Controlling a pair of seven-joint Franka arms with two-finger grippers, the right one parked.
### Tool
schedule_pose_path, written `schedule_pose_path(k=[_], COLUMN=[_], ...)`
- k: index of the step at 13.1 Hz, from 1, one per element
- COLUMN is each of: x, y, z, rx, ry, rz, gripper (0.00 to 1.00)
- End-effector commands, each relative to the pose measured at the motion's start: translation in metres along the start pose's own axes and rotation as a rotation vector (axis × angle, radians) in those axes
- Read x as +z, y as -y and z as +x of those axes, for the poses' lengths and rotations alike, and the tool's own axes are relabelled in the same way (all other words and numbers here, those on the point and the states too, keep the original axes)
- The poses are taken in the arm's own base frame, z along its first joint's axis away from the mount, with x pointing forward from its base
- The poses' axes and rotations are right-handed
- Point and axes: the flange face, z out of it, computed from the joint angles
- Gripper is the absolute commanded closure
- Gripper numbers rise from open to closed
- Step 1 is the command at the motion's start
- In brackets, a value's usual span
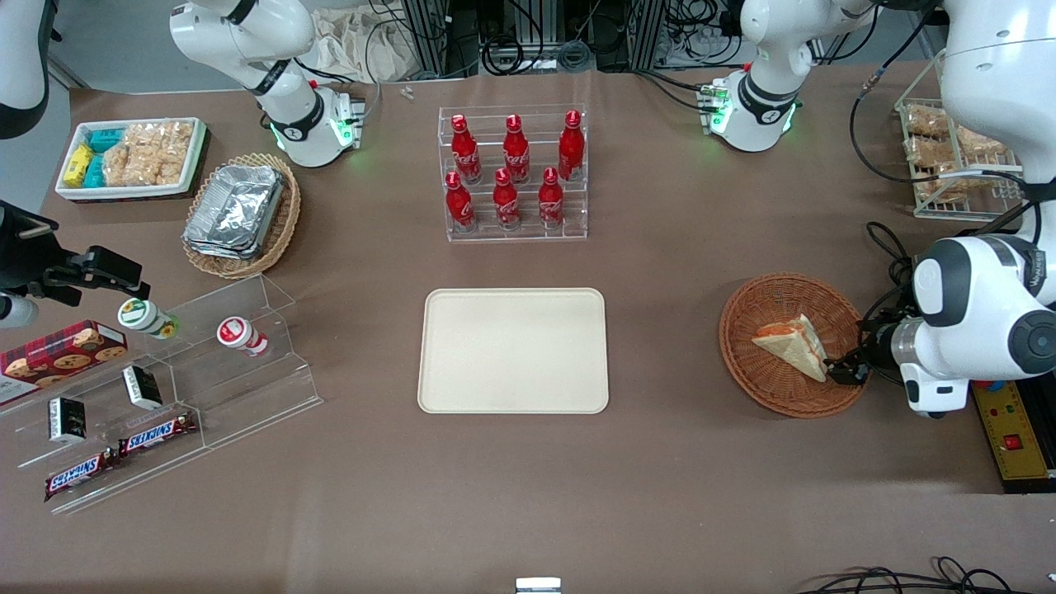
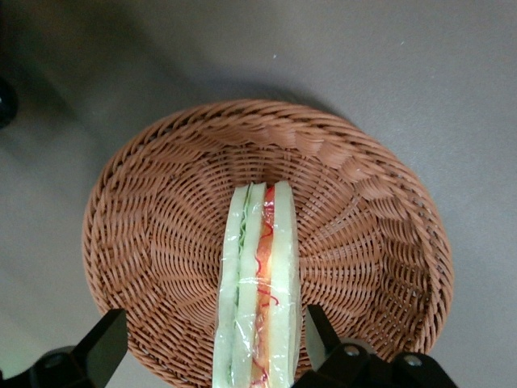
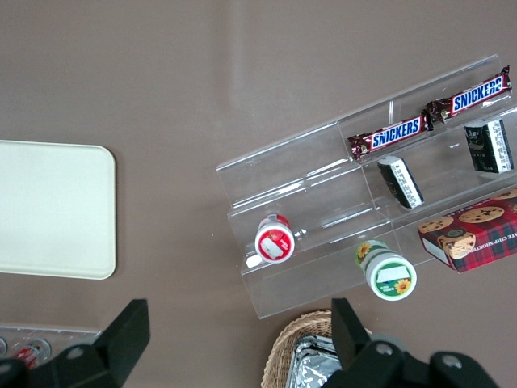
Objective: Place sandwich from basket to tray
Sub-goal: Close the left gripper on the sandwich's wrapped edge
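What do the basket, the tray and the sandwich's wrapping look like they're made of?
The basket looks like woven wicker, reddish-brown and matte, with visible strands and a braided rim. The tray seems to be smooth cream plastic with a low rim and rounded corners, though its material is uncertain. The sandwich is wrapped in clear glossy film, which shows creases and glints. The tool is open, with its fingers still above the sandwich.

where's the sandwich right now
The sandwich lies in the basket, toward the working arm's end of the table, with the open end effector above it.
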Motion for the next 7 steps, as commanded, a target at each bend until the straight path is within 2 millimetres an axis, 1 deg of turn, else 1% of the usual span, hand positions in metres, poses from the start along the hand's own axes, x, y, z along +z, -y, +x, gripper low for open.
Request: schedule_pose_path(k=[1,4,5,6,7], x=[0.015,0.025,0.026,0.032,0.038], y=[-0.001,0.000,-0.007,-0.010,-0.007], z=[-0.013,-0.019,-0.028,-0.037,-0.041], rx=[-0.037,-0.066,-0.068,-0.071,-0.071], ry=[-0.002,-0.010,-0.012,-0.018,-0.032], rz=[-0.022,-0.031,-0.028,-0.030,-0.042], gripper=[0.01,0.01,0.01,0.01,0.01])
